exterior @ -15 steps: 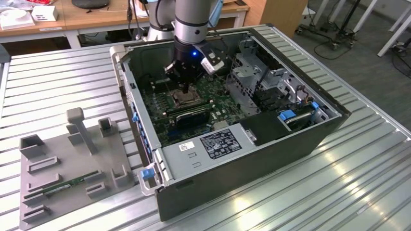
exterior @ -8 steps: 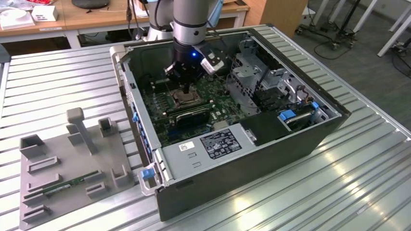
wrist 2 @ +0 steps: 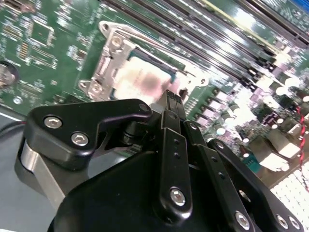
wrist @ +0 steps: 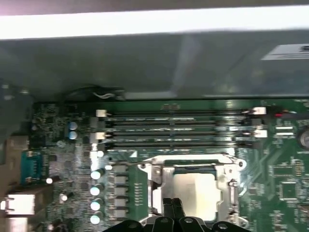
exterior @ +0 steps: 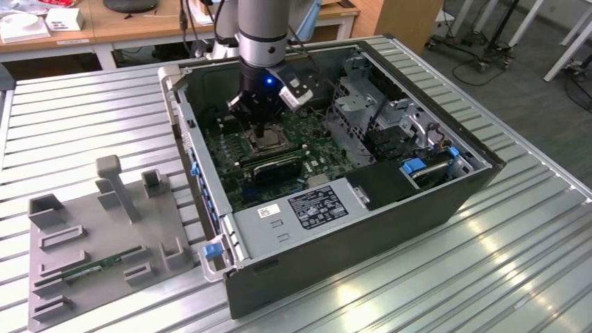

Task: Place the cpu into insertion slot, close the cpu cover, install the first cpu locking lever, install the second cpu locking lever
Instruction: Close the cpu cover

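Hand [wrist 2: 173, 99], fingers [wrist 2: 174, 150] pressed together, hangs over cpu [wrist 2: 140, 82] framed by cpu cover [wrist 2: 107, 58].

Cover: silver square-framed cpu cover [exterior: 274, 142], centre of the exterior view, partly hidden under black gripper [exterior: 263, 130].
Chip: tan-silver square cpu [wrist: 194, 188], near edge covered by black fingertips [wrist: 167, 209].
Levers: latched or free, cannot tell.
Arm: grey tubular robot arm [exterior: 260, 24], cut off at exterior view's top edge.
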`<state>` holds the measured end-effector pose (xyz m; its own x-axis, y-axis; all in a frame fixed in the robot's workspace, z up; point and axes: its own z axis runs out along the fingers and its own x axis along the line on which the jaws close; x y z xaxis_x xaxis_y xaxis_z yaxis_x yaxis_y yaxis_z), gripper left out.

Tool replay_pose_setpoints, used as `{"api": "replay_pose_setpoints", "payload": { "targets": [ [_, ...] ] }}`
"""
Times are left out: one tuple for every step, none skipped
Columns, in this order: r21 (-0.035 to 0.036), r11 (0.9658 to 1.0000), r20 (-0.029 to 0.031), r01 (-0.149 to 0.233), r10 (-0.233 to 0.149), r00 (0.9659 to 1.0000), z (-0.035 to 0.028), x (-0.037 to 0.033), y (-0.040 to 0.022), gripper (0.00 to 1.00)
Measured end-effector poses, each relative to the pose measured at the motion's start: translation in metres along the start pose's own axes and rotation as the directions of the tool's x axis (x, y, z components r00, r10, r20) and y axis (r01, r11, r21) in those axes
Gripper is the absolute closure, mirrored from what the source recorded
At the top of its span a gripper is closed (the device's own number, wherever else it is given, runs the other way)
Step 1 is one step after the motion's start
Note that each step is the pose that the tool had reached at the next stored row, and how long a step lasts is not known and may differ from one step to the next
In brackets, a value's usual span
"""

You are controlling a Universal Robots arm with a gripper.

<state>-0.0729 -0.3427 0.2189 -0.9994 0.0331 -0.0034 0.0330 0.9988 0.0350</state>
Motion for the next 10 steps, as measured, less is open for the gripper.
{"api": "replay_pose_setpoints", "payload": {
  "targets": [
    [-0.0001,1.0,0.0001,0.0,0.0,1.0,0.0003,0.0013,0.0,0.89],
    [-0.0001,1.0,0.0,0.0,0.0,1.0,0.0005,0.0022,0.0,0.89],
    [0.0,1.0,0.0,0.0,0.0,1.0,0.0008,0.0029,-0.0001,0.89],
    [0.0001,1.0,-0.0001,0.0,0.0,1.0,0.0013,0.0035,-0.0001,0.89],
    [0.0001,1.0,-0.0001,0.0,0.0,1.0,0.0017,0.0041,-0.0002,0.89],
    [0.0,1.0,-0.0001,0.0,0.0,1.0,0.0023,0.0045,-0.0002,0.89],
    [0.0002,1.0,-0.0001,0.0,0.0,1.0,0.0025,0.0046,-0.0003,0.89],
    [0.0003,1.0,-0.0002,0.0,0.0,1.0,0.0025,0.0046,-0.0003,0.89],
    [0.0003,1.0,-0.0002,0.0,0.0,1.0,0.0025,0.0046,-0.0003,0.89],
    [0.0003,1.0,-0.0002,0.0,0.0,1.0,0.0025,0.0047,-0.0002,0.89]
  ]
}}
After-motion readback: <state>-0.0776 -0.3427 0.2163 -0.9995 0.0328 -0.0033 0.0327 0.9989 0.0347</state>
